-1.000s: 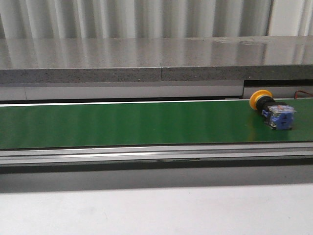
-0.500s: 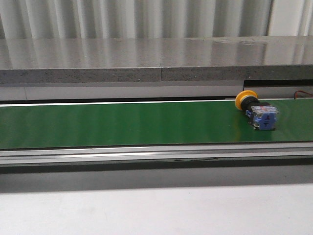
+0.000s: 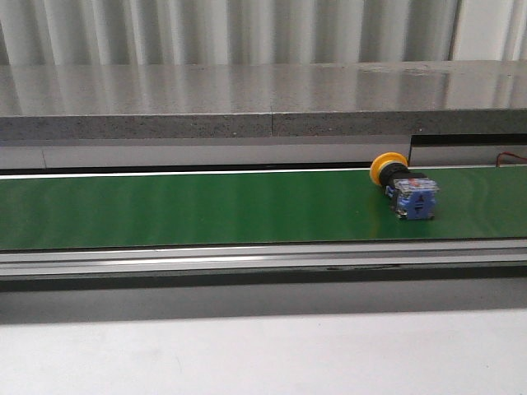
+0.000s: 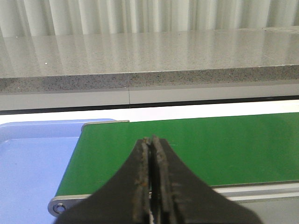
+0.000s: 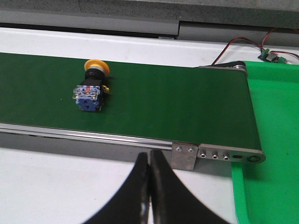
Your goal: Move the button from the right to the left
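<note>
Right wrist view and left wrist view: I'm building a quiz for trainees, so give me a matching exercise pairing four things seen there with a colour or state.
Things:
1. button cap
2. conveyor belt
3. tray by the belt's left end
4. right end effector

Colour or state:
A. blue
B. shut, holding nothing
C. yellow-orange
D. dark green

Pairs: 1-C, 2-D, 3-A, 4-B
</note>
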